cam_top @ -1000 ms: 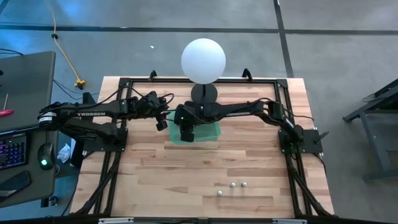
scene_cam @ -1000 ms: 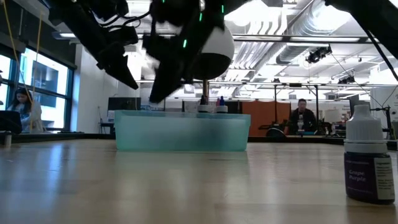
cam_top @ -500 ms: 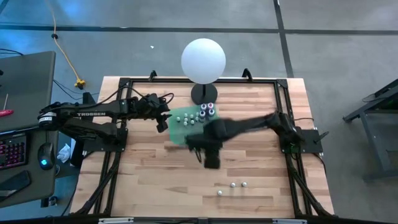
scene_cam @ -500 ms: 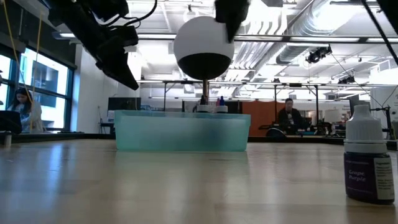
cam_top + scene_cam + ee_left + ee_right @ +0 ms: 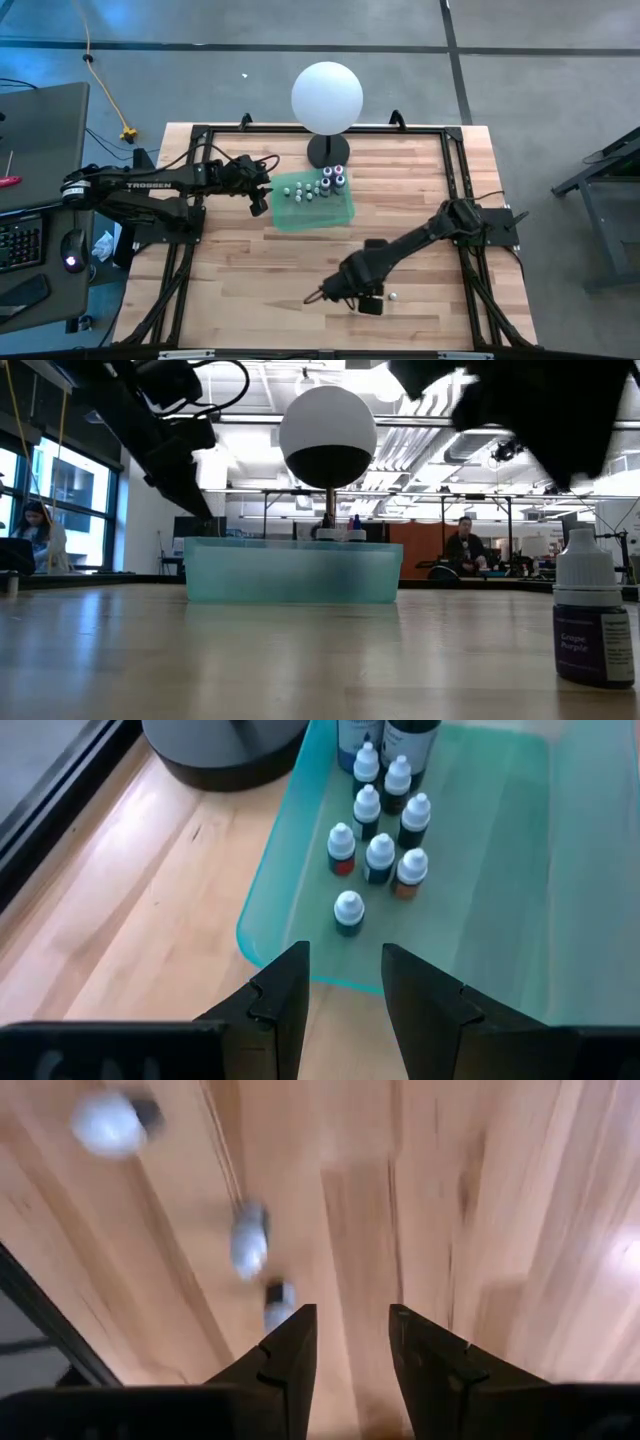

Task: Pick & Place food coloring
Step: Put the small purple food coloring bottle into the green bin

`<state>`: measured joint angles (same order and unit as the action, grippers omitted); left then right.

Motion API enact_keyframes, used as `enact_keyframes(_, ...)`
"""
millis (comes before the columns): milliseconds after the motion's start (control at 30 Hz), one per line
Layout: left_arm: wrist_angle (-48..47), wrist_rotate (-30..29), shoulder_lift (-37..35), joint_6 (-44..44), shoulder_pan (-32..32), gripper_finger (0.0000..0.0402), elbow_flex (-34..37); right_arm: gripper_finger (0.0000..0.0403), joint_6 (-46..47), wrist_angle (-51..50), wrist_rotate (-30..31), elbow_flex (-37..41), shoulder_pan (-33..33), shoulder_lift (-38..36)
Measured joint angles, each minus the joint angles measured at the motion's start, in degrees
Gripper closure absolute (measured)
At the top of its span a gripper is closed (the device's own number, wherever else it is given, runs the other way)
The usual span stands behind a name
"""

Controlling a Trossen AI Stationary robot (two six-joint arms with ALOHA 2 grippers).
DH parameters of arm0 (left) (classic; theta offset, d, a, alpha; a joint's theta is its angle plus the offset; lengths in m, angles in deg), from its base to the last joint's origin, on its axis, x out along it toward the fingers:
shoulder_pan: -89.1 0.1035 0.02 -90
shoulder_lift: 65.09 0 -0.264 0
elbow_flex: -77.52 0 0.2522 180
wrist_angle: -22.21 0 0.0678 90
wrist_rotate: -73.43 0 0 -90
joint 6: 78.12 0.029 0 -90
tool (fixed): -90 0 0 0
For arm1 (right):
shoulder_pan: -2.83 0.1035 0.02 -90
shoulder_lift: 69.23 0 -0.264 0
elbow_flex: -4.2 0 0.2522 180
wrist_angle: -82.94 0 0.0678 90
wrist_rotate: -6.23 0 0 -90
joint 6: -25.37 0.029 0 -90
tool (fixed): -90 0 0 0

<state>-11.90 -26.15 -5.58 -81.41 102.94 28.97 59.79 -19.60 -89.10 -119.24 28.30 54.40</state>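
While my right arm stretched low over the near part of the table, this was how things stood.

Right gripper (image 5: 348,1342): my fingers stood a little apart with nothing between them; only bare wood showed in the gap.

Loose food coloring bottles (image 5: 250,1238): three small pale-capped bottles sat on the wood just ahead of my fingertips, near the table's front edge. In the high view my gripper covered most of them and only one (image 5: 392,296) showed beside it.

Purple bottle (image 5: 593,618): in the low view one stood upright on the table, close to the camera.

Green tray (image 5: 343,213): it sat well apart from my right gripper, near the base of the white globe lamp (image 5: 327,97), with a cluster of bottles (image 5: 380,845) already standing in it.

Left gripper (image 5: 345,982): it hung beside the tray's edge, fingers slightly parted and holding nothing.

Step in hand: I judged this the approach to the next loose bottle.

Next move: line my fingers up around one bottle, lower, then close gently; the neighbours stood near enough to be knocked over.
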Motion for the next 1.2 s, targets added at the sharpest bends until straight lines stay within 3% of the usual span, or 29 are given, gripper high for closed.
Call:
enact_keyframes(67,0.25,0.00,0.00,-0.02,0.00,0.0278,0.00,0.0284,1.46,0.69,-0.80,2.99,1.25,-1.62)
enact_keyframes(400,0.33,0.09,0.00,-1.49,0.00,0.0278,0.00,0.0284,14.81,26.16,-1.95,26.99,5.63,-15.50)
enact_keyframes(600,0.69,0.09,0.00,-1.49,0.00,0.0278,0.00,0.0284,16.36,37.74,-4.38,37.61,8.61,-20.54)
enact_keyframes(1033,0.97,0.11,0.00,-1.53,0.00,0.0278,0.00,0.0284,17.65,43.83,-4.28,46.48,9.40,-20.94)
enact_keyframes(1200,0.95,0.15,0.00,-2.81,0.00,0.0278,0.00,0.0284,12.15,44.71,-4.15,46.42,9.59,-20.94)
